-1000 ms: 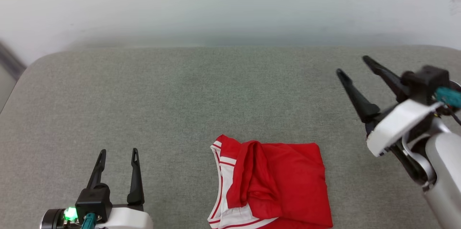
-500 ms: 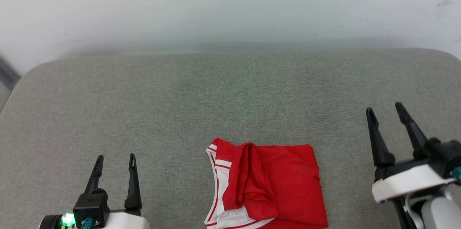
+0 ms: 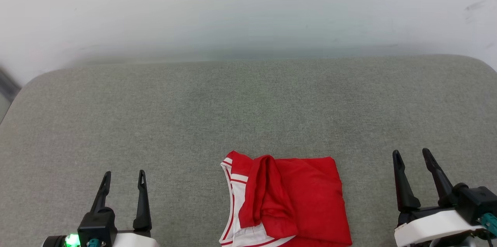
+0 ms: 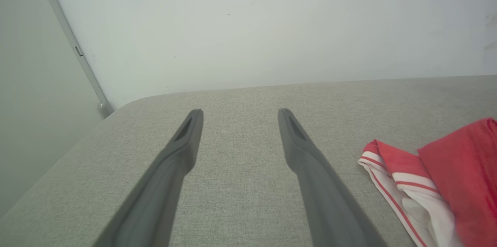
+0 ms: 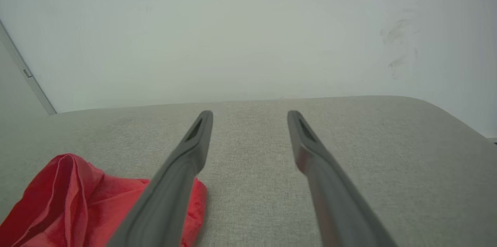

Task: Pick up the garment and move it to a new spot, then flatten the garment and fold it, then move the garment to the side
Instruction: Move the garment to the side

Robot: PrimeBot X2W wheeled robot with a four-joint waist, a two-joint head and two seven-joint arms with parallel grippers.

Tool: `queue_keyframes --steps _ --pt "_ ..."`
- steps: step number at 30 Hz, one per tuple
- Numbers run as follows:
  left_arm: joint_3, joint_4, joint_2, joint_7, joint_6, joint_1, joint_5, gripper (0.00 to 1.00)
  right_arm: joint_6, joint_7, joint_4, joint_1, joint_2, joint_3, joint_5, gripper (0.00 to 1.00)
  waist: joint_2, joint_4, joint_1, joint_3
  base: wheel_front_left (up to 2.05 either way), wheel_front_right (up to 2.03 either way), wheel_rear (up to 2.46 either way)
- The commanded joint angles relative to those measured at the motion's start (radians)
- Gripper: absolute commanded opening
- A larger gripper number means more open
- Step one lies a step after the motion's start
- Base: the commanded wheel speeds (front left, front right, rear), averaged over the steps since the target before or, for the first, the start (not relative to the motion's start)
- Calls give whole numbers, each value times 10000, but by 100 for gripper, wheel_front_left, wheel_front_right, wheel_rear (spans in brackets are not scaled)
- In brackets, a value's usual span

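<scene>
The garment (image 3: 289, 202), a red jersey with white, red-striped trim, lies folded into a compact rectangle at the near middle of the grey cushion (image 3: 248, 115). Its letters and number are hidden inside the fold. My left gripper (image 3: 123, 178) stands open at the lower left, well apart from the garment, with nothing between its fingers. My right gripper (image 3: 411, 154) is open at the lower right, also clear of it. In the left wrist view the garment's striped edge (image 4: 404, 185) lies right of the left gripper (image 4: 240, 112). The right wrist view has the red fabric (image 5: 77, 196) left of the right gripper (image 5: 250, 114).
A pale wall (image 3: 248, 6) rises just behind the cushion's far edge. The cushion's rounded corners fall off at the far left (image 3: 35, 80) and far right (image 3: 477, 62). A grey vertical strip (image 4: 73, 49) runs down the wall at the left.
My right gripper has dropped from up at the right edge to low at the lower right, fingers now pointing up the view. The camera tilted slightly. The garment lies as before.
</scene>
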State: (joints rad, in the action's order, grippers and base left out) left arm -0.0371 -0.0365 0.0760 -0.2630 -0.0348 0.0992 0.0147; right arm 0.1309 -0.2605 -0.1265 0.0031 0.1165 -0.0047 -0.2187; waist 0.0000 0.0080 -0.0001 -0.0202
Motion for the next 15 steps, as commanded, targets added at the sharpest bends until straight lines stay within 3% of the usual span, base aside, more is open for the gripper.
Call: queue_keyframes --steps 1,7,15 --pt "-26 4 6 -23 38 108 41 100 -4 -44 22 80 -74 -20 24 100 0 -2 1 -1 0 0 0" --pt "-22 5 -1 -23 60 73 19 100 -4 -51 262 -400 -10 -191 35 100 0 22 1 -38 0 0 0" --pt "76 -85 -49 -23 92 -123 36 100 -4 475 705 -2161 789 -120 -237 100 0 142 1 -155 0 0 0"
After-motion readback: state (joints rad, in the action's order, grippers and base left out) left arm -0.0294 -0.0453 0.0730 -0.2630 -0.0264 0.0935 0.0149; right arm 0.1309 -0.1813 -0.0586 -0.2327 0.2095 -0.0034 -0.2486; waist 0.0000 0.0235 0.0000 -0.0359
